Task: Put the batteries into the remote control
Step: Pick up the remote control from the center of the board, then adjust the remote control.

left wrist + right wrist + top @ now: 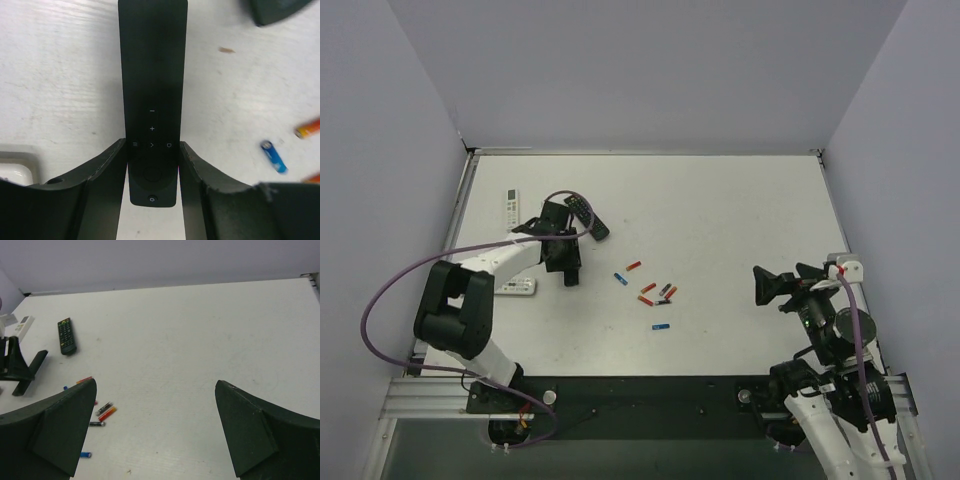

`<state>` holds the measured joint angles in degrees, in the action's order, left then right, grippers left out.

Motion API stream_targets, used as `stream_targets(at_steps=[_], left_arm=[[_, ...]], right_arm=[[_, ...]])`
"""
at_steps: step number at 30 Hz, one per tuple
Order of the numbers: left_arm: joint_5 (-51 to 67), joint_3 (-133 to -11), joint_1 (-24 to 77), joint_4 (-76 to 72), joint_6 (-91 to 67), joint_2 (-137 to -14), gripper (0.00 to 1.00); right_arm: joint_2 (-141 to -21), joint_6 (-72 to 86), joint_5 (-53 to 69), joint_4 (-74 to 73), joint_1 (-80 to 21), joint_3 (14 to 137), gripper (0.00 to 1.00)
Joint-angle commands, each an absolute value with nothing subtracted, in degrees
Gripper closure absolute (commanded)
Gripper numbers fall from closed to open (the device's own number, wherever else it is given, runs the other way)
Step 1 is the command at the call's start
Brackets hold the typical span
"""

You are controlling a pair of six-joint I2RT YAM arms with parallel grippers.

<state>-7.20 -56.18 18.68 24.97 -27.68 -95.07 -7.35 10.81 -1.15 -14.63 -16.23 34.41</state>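
I'm seeing the remote control (152, 90) showing matte black with small white symbols. Batteries (647, 288) are reading mostly red-orange, some blue. Table (740, 220) is coming through white, faintly streaked; walls (650, 70) are looking pale lavender.

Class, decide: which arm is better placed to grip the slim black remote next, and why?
Left. The left arm's jaws flank the remote control on both sides, close against it. The right arm's jaws hang open over the table's right side, far from the remote.
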Motion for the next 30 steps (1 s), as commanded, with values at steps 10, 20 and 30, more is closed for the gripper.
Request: stream_targets(at_steps=[10, 20, 30], left_arm=[[21.44, -59.23, 26.36, 26.19, -18.11, -77.44, 0.76], [32.86, -65.39, 39.28, 21.01, -18.19, -75.06, 0.76], [38.58, -69.96, 46.31, 20.21, -15.38, -75.24, 0.77]], right_arm=[[-28.55, 26.27, 22.31, -7.75, -16.88, 39.55, 0.00], [-39.11, 40.51, 38.49, 21.67, -18.54, 31.38, 0.00], [-44.74, 45.61, 43.59, 36.82, -23.55, 28.92, 0.01]])
